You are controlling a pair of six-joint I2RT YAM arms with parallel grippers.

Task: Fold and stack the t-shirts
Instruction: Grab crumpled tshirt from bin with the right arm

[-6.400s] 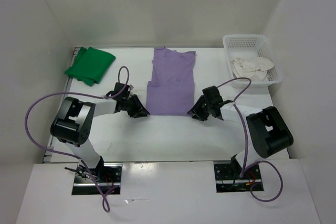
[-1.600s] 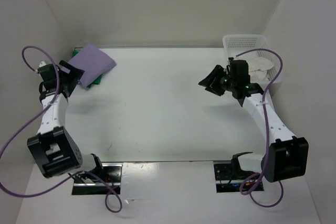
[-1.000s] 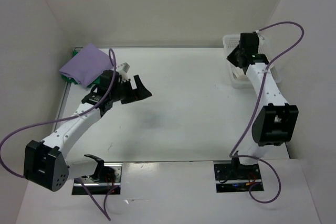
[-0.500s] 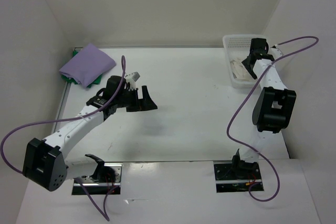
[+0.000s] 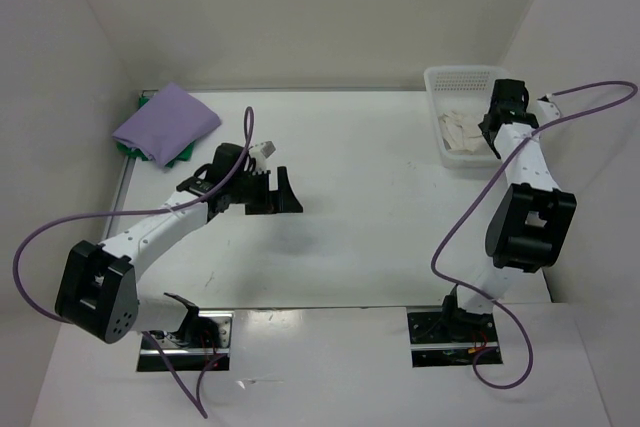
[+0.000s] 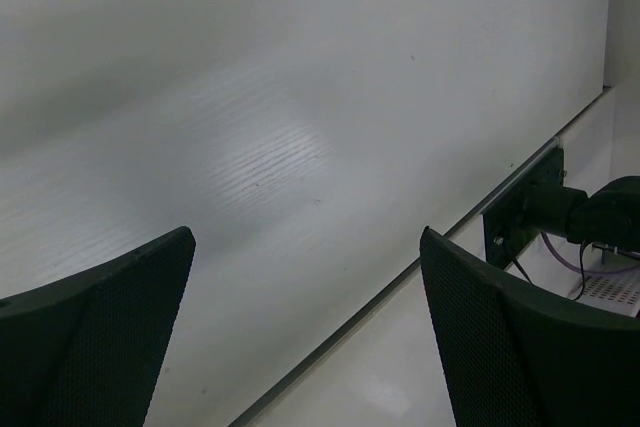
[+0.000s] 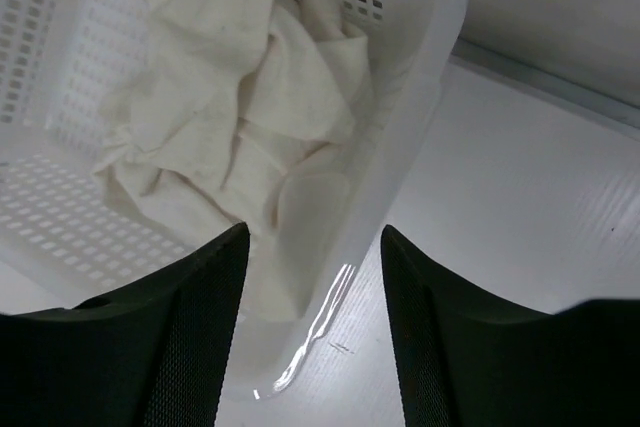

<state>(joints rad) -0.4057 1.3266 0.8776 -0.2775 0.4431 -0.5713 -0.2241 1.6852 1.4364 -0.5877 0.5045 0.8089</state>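
Observation:
A folded lavender-purple t-shirt (image 5: 166,119) lies on top of the green t-shirt (image 5: 131,148) at the table's back left corner; only a green edge shows. The cream-white t-shirt (image 5: 461,131) (image 7: 243,117) lies crumpled in the white lattice basket (image 5: 447,80) at the back right. My right gripper (image 5: 490,125) (image 7: 312,332) hangs open over the basket's front wall, nothing between its fingers. Over the bare table left of centre, my left gripper (image 5: 283,195) (image 6: 305,332) stands wide open and empty, well away from the stack.
The basket rim (image 7: 432,97) runs just under my right fingers. White walls close in the table on three sides. The right arm's base mount (image 6: 530,217) shows past the near table edge in the left wrist view.
The right gripper has swung from the basket's left side over to its front wall and opened. The left gripper has drifted right, away from the purple and green stack, still open.

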